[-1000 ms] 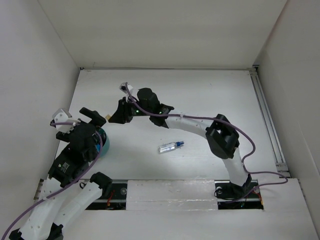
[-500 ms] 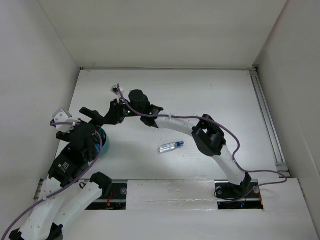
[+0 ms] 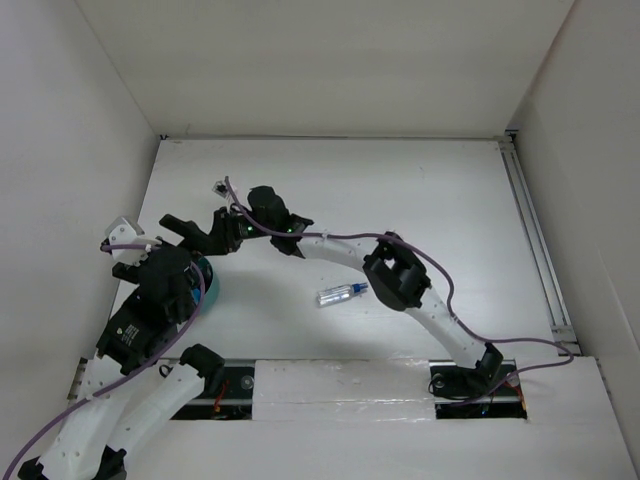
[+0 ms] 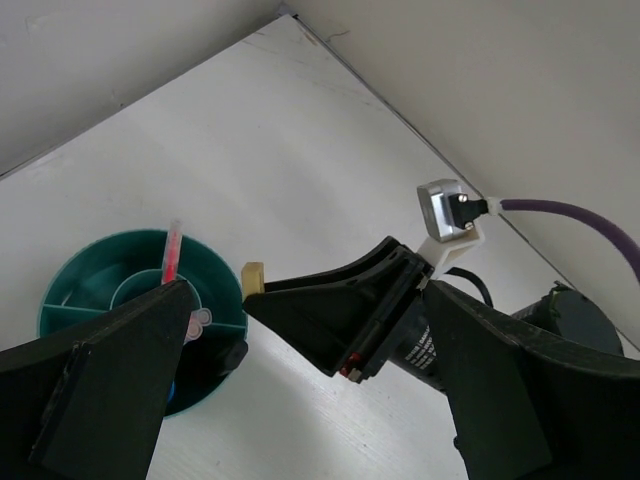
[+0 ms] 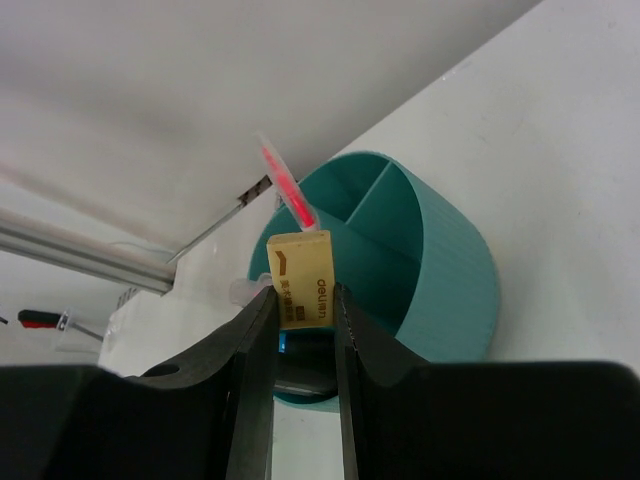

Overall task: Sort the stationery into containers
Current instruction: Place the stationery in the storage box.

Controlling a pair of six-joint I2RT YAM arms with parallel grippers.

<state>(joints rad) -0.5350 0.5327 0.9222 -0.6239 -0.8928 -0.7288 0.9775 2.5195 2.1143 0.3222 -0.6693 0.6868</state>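
The teal-blue cup (image 3: 208, 285) stands at the table's left, mostly hidden under my left arm. It shows with inner compartments in the left wrist view (image 4: 120, 290) and the right wrist view (image 5: 440, 270). A pink-ended marker (image 5: 283, 183) stands in it. My right gripper (image 5: 303, 300) is shut on the beige eraser (image 5: 302, 272) and holds it just at the cup's rim; the eraser also shows in the left wrist view (image 4: 253, 275). My left gripper (image 3: 158, 250) is open and empty, its fingers well above the table. The clear blue-capped bottle (image 3: 342, 293) lies mid-table.
White walls close in the table at the left, back and right. A metal rail (image 3: 535, 240) runs along the right side. My right arm (image 3: 400, 275) stretches across the middle of the table above the bottle.
My right gripper has moved left with the eraser, from near the cup to its rim. The left arm and the bottle have not moved.
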